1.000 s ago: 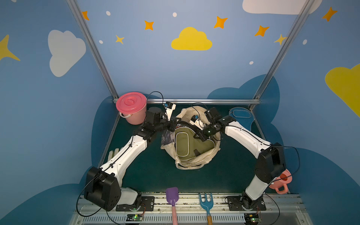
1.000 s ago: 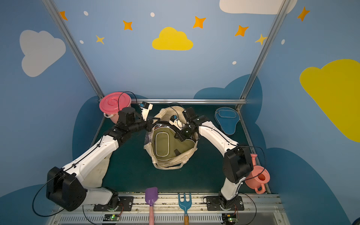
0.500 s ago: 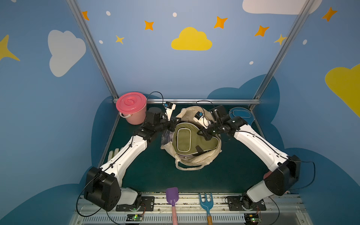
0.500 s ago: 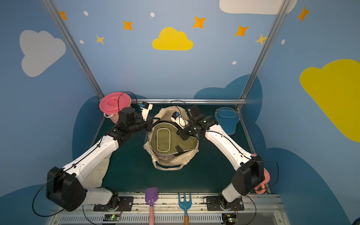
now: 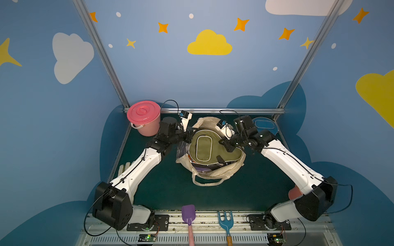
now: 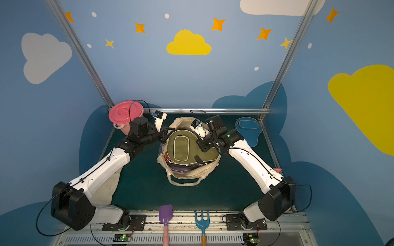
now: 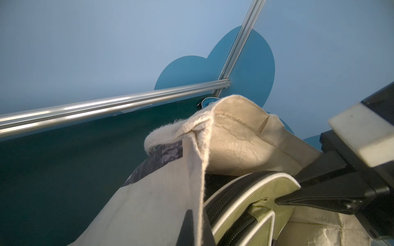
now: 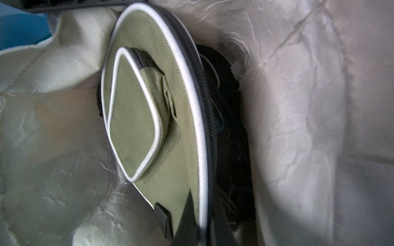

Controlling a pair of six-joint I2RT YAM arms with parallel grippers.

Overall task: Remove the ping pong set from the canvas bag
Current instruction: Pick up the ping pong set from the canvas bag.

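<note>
Left wrist view has the left pincer (image 7: 197, 223) pressed together on a cream rim strap of the canvas bag (image 7: 234, 136). The right pincer (image 8: 204, 225) is clamped on the zipped edge of the olive cover (image 8: 149, 132), which in both top views sits tilted over the bag's open mouth. Under it shows what looks like a purple cover (image 5: 201, 169), mostly hidden. A blue cover (image 5: 263, 124) lies on the table (image 5: 162, 191) by the back corner, apart from the bag.

Robot lab booth — playroom-style blue walls (image 5: 170, 74), yellow cloud (image 5: 209, 43), orange stars (image 5: 163, 27), aluminium frame (image 5: 213, 110)
</note>
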